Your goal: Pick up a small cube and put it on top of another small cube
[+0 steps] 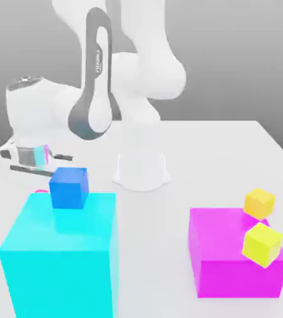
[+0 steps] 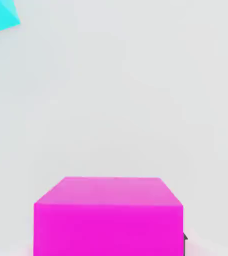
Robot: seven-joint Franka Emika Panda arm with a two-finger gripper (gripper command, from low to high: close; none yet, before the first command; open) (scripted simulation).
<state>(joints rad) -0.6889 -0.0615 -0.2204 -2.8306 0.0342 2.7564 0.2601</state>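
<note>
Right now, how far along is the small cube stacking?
The grasp looks done: the gripper's fingers appear closed on the magenta cube, low behind the big cyan block. Nothing looks stacked with it yet; the small blue cube, a likely target, sits apart from it. Lifting, carrying over, placing and letting go seem left.

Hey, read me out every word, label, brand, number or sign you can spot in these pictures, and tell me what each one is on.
"FRANKA": running lengthwise along the dark band on the robot arm.
A small mark above that word, on the same band: too small to read.
No other text can be made out.
</note>
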